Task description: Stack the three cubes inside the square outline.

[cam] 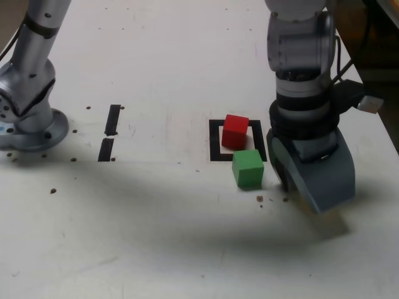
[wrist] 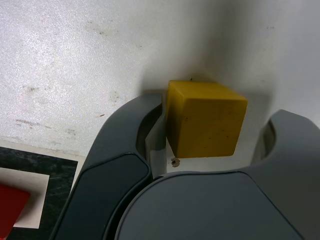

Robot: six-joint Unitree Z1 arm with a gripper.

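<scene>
Wrist view: the gripper (wrist: 212, 125) straddles the yellow cube (wrist: 205, 120), one jaw touching, the other just clear. Exterior view: red cube (cam: 235, 131) inside the outline (cam: 215, 141), green cube (cam: 248, 168) at its five o'clock corner, open table (cam: 156, 237) beyond.

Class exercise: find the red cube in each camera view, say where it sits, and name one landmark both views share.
Exterior view: red cube sits inside the square outline, behind the green cube.
Wrist view: only a corner of the red cube shows at the picture's edge.
Shared landmark: the square outline.
</scene>
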